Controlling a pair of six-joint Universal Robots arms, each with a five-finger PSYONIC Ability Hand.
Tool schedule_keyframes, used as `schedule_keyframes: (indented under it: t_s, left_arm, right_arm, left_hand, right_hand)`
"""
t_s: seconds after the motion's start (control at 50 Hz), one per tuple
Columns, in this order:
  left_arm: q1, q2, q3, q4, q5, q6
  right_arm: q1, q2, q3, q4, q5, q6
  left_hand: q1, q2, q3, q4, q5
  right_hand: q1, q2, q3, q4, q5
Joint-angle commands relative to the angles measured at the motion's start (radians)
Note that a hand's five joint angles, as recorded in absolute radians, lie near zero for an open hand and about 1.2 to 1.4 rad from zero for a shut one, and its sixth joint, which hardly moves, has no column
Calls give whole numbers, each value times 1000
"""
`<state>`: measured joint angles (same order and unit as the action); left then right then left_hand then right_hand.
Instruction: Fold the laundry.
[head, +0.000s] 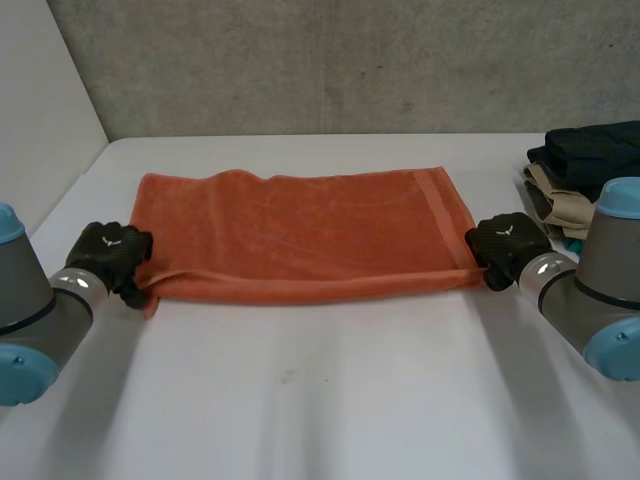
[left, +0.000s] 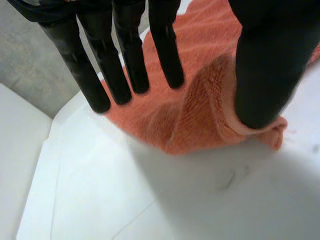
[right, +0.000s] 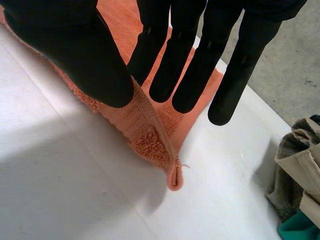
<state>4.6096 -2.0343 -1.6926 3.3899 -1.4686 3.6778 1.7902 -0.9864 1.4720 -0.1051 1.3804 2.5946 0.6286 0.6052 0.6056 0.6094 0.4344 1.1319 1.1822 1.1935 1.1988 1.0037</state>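
Note:
An orange towel (head: 300, 235) lies folded in a long band across the middle of the white table (head: 320, 400). My left hand (head: 108, 255) is at its near left corner. In the left wrist view the fingers (left: 125, 60) are straight and spread above the towel (left: 195, 115), apart from the thumb, and the corner lies slack on the table under the thumb. My right hand (head: 505, 245) is at the near right corner. There the thumb (right: 95, 55) and fingers pinch the towel's corner (right: 150, 135), which hangs a little below them.
A pile of dark, beige and green clothes (head: 585, 170) sits at the table's right edge, close to my right arm; the same clothes (right: 300, 170) lie beside my right hand. A grey wall stands behind the table and a white panel closes off the left side.

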Motion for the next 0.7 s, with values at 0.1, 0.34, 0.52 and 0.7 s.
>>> schedule_keyframes:
  t_s: [0.1,0.34,0.52,0.7]
  left_arm:
    - [49,-61,59,-95,28,-13]
    - [101,97,160,-325,74,-183]
    - [170,391,215,-529,160,-196]
    - [166,480,174,-791,225,56]
  right_arm:
    - [5,-23,19,1,-8,-4]
    - [3,-87,4,76,-4,-45]
    - [-80,-383,-94,408,-8,-241]
    - [-124,-500,-128,679,-78,-412]
  left_hand:
    - [623,647,646,643,643]
    - [768,791,791,787,787]
    - [768,791,791,787,787]
    - [768,791,791,787,787]
  right_hand:
    - [264,214,203,197,218]
    - [264,214,203,197,218]
    - [264,214,203,197,218]
    - [264,214,203,197,218]
